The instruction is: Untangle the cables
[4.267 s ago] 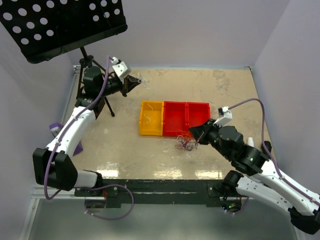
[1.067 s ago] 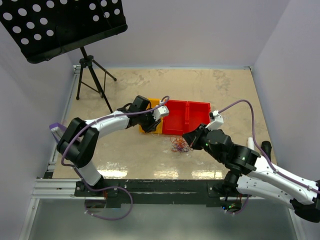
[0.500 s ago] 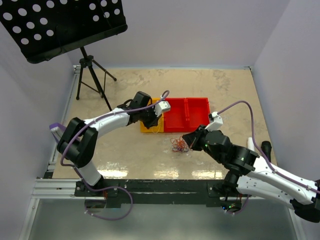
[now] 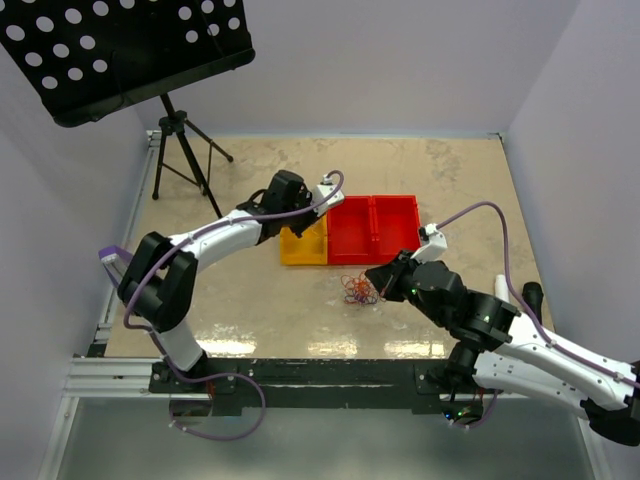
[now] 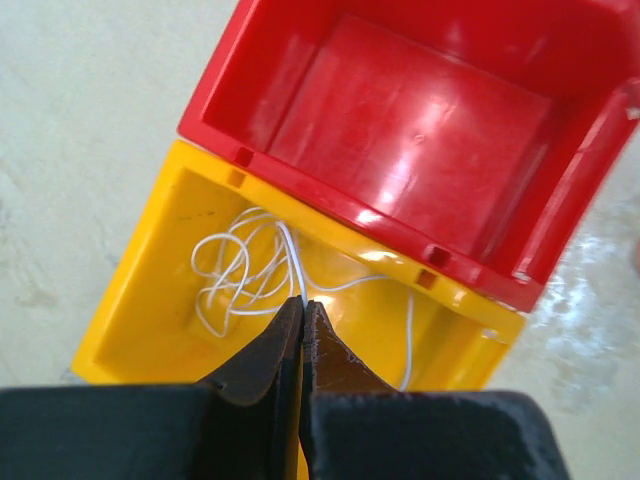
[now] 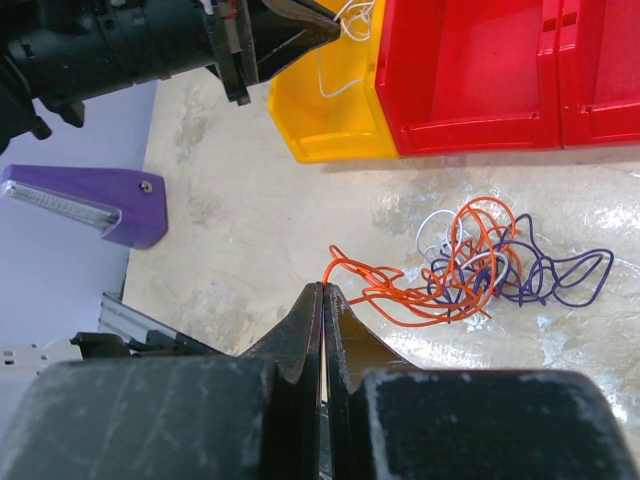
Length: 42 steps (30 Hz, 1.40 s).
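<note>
My left gripper (image 5: 302,305) hangs over the yellow bin (image 5: 150,300) and is shut on a white cable (image 5: 240,275), which runs from its tips down to a loose coil inside the bin. In the top view it (image 4: 302,222) covers the bin's far half. My right gripper (image 6: 322,288) is shut on the end of a red-orange cable (image 6: 400,290). That cable leads into a tangle of red-orange, purple and white cables (image 6: 490,260) lying on the table in front of the red bins. In the top view the tangle (image 4: 359,290) lies just left of my right gripper (image 4: 376,281).
Two red bins (image 4: 350,235) (image 4: 396,225) stand side by side right of the yellow bin (image 4: 303,252). A black music stand on a tripod (image 4: 185,140) stands far left. A purple block (image 6: 95,200) lies at the table's left edge.
My left arm swung from the far-left tripod to the yellow bin with the white cable. My right gripper shifted slightly left with the red-orange cable.
</note>
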{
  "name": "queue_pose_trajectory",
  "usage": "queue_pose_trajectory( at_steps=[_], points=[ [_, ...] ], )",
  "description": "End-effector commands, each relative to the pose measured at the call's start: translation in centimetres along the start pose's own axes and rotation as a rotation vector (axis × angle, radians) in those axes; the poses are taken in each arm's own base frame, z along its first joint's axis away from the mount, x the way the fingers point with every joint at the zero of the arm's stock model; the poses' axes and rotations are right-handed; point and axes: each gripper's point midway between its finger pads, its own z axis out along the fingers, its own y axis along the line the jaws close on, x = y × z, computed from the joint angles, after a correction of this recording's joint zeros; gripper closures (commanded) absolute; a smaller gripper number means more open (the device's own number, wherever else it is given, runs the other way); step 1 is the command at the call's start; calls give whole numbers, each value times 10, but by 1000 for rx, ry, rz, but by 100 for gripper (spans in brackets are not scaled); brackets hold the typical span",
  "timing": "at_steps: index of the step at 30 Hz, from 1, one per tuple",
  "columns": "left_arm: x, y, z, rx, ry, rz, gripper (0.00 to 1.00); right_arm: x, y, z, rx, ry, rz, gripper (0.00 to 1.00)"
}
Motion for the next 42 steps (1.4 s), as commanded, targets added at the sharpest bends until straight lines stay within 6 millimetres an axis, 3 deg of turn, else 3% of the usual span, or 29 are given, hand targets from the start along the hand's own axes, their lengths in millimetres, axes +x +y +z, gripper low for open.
queue_pose_trajectory(
  at_steps=[1,8,11,16,22,29,34,42],
  points=[
    [16,24,15,-112,31,77,96,-3,2,1,-11,-25,7,100],
    [42,20,27,-108,90,57,92,-1,4,4,-17,-18,5,100],
    [33,17,18,-91,74,50,68,-1,4,4,-17,-16,4,100],
    [1,4,-17,-7,6,41,29,0,-2,5,13,-20,0,100],
    [-22,-47,-53,217,-62,48,30,22,-49,13,287,34,52,100],
    [9,-108,-37,371,6,76,36,67,-91,27,526,115,145,100],
    [12,-145,-26,457,11,102,38,68,-85,18,462,108,231,100],
    [-13,-171,-21,585,-31,19,36,74,-86,13,433,133,246,100]
  ],
)
